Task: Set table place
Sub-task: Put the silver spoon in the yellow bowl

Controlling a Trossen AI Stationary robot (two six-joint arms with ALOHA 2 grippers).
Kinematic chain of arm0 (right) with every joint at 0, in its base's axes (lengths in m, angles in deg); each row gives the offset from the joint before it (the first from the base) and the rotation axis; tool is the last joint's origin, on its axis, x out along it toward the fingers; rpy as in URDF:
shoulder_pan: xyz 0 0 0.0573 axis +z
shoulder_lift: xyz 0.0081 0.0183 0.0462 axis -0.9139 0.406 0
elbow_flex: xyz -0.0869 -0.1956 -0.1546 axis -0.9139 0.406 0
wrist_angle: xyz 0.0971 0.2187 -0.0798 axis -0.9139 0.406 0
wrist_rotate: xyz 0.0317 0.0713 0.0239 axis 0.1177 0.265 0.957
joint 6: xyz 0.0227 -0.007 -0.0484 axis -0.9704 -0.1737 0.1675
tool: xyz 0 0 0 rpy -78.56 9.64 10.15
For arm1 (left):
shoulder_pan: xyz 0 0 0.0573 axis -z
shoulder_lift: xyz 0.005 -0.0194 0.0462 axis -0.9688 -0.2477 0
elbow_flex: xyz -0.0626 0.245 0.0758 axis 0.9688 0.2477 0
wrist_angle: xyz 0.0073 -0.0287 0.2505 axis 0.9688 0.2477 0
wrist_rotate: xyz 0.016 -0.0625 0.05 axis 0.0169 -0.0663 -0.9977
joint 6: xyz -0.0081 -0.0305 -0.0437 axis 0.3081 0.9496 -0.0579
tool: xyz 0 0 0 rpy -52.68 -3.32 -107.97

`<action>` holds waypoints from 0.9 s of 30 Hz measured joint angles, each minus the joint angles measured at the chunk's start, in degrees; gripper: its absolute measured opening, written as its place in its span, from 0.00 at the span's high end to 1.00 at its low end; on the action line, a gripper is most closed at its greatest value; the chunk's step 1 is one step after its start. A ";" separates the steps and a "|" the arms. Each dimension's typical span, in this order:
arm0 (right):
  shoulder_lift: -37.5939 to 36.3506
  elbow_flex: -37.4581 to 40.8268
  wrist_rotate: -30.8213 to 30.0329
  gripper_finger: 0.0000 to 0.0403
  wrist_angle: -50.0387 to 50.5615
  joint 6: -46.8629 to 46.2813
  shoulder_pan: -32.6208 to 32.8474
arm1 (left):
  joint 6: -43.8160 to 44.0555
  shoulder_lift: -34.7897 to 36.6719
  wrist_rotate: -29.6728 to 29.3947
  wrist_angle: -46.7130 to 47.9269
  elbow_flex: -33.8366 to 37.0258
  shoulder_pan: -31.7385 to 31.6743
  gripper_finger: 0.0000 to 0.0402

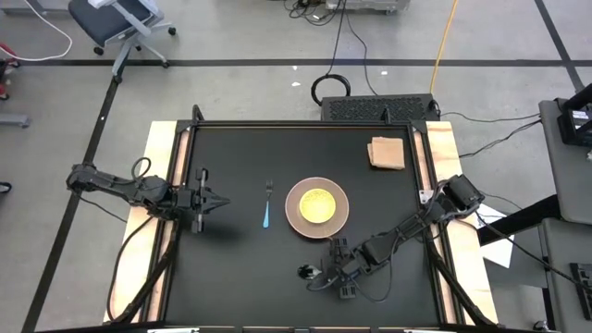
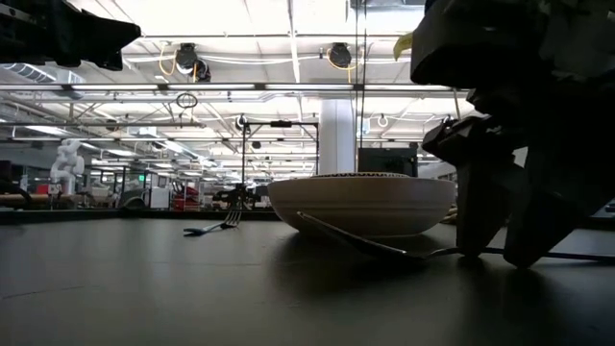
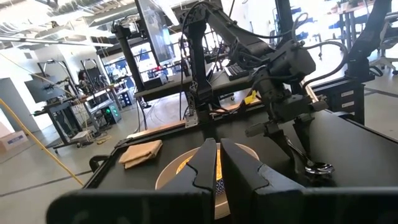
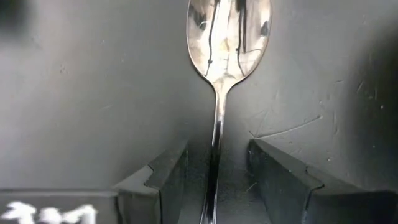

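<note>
A silver spoon (image 4: 229, 37) lies on the black table (image 1: 231, 277) near its front edge, bowl toward the table's left (image 1: 306, 272). My right gripper (image 4: 217, 168) is low over the table (image 1: 327, 272) and open. Its fingers stand on either side of the spoon's handle, with a gap showing on each side. A tan plate (image 1: 294, 207) with a yellow centre sits mid-table. A blue-handled fork (image 1: 266, 211) lies just left of it. My left gripper (image 1: 225, 201) hovers left of the fork, shut and empty.
A folded brown napkin (image 1: 387, 153) lies at the table's far right corner. Light wooden boards (image 1: 159, 157) run along the left and right sides. The right arm's cable trails over the table behind its gripper (image 1: 388, 242).
</note>
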 joint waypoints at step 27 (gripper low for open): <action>0.02 0.02 -2.46 0.96 -0.04 0.84 0.54 | -0.13 0.00 -1.42 -0.02 0.00 0.00 0.93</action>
